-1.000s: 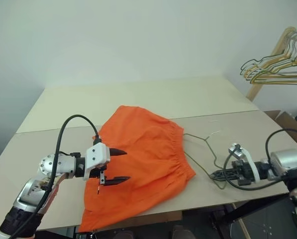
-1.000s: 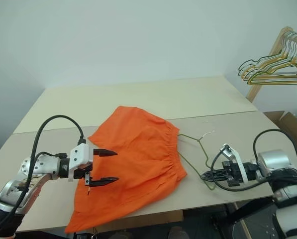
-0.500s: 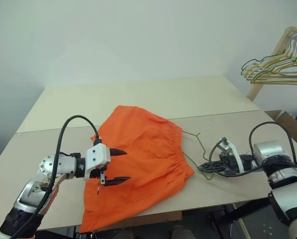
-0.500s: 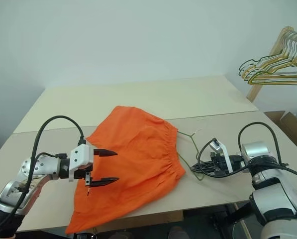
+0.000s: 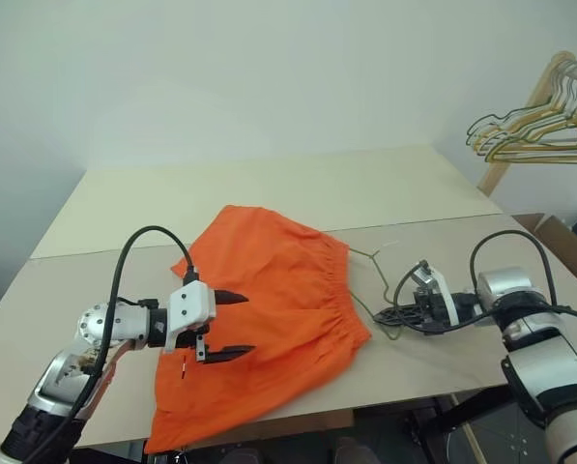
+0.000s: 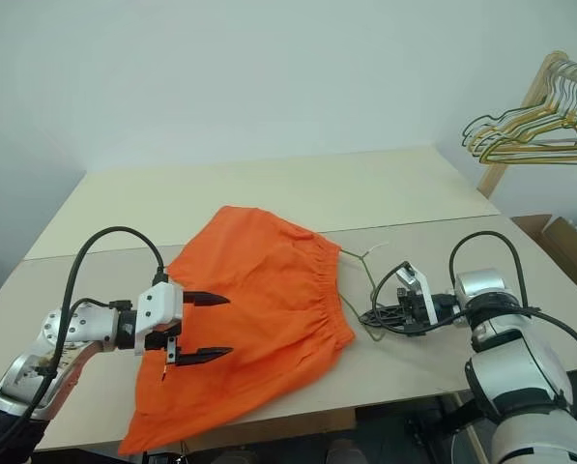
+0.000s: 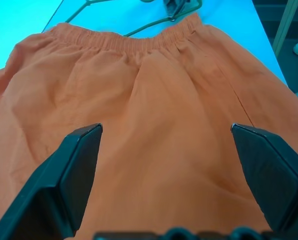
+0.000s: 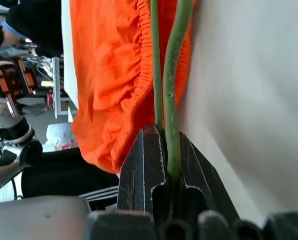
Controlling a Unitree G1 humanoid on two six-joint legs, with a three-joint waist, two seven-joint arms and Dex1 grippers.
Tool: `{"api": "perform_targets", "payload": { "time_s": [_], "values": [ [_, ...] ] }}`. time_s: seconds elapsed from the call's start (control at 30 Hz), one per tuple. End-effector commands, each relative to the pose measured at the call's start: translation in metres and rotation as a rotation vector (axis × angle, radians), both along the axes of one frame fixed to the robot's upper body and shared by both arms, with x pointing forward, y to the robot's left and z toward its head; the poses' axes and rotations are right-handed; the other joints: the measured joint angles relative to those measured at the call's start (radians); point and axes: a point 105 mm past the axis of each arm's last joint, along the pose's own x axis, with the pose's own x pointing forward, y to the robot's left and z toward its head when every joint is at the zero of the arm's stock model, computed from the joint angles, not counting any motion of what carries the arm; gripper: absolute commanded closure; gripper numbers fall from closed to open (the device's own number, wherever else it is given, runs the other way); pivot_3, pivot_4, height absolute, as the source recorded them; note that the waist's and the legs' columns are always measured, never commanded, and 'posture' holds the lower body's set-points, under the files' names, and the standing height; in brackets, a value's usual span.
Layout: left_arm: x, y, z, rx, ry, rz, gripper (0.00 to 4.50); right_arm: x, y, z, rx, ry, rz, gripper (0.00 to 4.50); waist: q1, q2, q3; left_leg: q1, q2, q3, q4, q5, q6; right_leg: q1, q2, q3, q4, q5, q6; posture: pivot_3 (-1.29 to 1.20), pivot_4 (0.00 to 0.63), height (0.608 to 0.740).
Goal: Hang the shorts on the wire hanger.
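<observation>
Left gripper (image 5: 232, 325) hovers low over the left half of the shorts (image 5: 269, 309), its two black fingers (image 7: 74, 175) spread wide with nothing between them; in the left wrist view the orange cloth lies spread under and ahead of the open jaws, its gathered waistband at the far side. A black cable loops up from that arm. The shorts lie flat on the table (image 5: 95, 290), near the front edge, one leg hanging a little over that edge, waistband turned toward the right. A seam runs across the table under the back part of the shorts, and the back half beyond it is otherwise bare.

Partly in through the waistband on the right lies the hanger (image 5: 380, 280), thin wire flat on the tabletop, with its hook end toward the back. Two stretches of its wire run in past the elastic edge; whether they touch the cloth I cannot tell. The right gripper (image 5: 385, 314) lies low over the table, pointing left toward the shorts, and its fingers (image 8: 144, 170) are clamped tight on the hanger wire, as the right wrist view shows. At the far right, well apart from the table, a bunch of yellow and green hangers (image 5: 530, 130) hangs on a wooden rack (image 5: 520, 135).
</observation>
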Motion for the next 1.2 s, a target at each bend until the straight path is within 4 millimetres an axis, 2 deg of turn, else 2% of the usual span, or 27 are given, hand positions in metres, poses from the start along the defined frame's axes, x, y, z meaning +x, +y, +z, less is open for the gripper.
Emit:
{"api": "perform_targets", "payload": {
  "time_s": [0.03,0.27,0.47,0.67,0.8,0.87,1.0,1.2],
  "values": [
    [0.001,-0.004,0.008,-0.003,-0.049,-0.02,0.02,0.008,0.008,0.013,0.061,-0.061,0.029,4.5,0.0,0.0,0.0,0.0,0.0,0.0,0.0,0.0,0.0,0.0,0.0,0.0,0.0,0.0,0.0,0.02,0.0,0.74],
    [0.001,-0.003,0.007,0.004,-0.057,-0.008,0.02,0.022,0.009,0.014,0.05,-0.138,-0.03,4.5,-0.001,0.0,0.0,0.0,0.0,0.0,0.0,0.0,-0.001,0.0,0.0,0.0,0.001,0.0,0.0,0.03,0.0,0.74],
    [-0.001,-0.003,0.007,-0.006,-0.052,-0.006,0.02,0.032,0.009,0.025,0.051,-0.406,0.037,4.5,-0.001,0.0,0.0,0.0,0.0,0.0,0.0,0.001,-0.002,0.0,0.0,0.0,0.001,0.0,0.0,0.03,0.0,0.74],
    [0.004,-0.003,0.008,0.0,-0.064,-0.009,0.02,0.042,0.012,0.026,-0.152,-0.804,0.152,4.5,0.001,0.0,0.0,0.0,-0.001,0.0,0.0,0.001,-0.002,0.0,0.0,0.0,0.001,0.0,0.0,0.01,0.0,0.74],
    [0.016,0.0,0.023,-0.033,-0.116,0.021,0.02,0.052,0.011,0.033,-0.274,-0.993,0.168,4.5,0.0,0.0,0.0,0.001,-0.001,0.0,0.0,0.001,-0.002,0.0,0.0,0.0,0.002,0.0,0.0,0.01,0.0,0.74],
    [0.025,0.003,0.036,-0.069,-0.153,0.045,0.02,0.054,0.009,0.034,-0.334,-1.06,0.199,4.5,-0.001,0.0,0.0,0.001,-0.001,0.0,0.0,0.002,-0.003,0.0,0.001,0.0,0.002,0.0,0.0,0.01,0.0,0.74],
    [0.053,0.016,0.077,-0.161,-0.256,0.117,0.02,0.057,0.009,0.037,-0.436,-1.173,0.259,4.5,-0.003,0.0,0.0,0.001,-0.001,0.0,0.0,0.003,-0.005,0.0,0.001,0.0,0.001,0.0,0.0,0.01,0.0,0.74],
    [0.09,0.031,0.118,-0.164,-0.366,0.139,0.02,0.055,0.025,0.047,-0.48,-1.318,0.383,4.5,-0.005,0.0,0.0,0.001,-0.002,0.0,0.0,0.003,-0.005,0.0,0.001,0.0,0.001,0.0,0.001,0.01,0.0,0.74]
  ]
}}
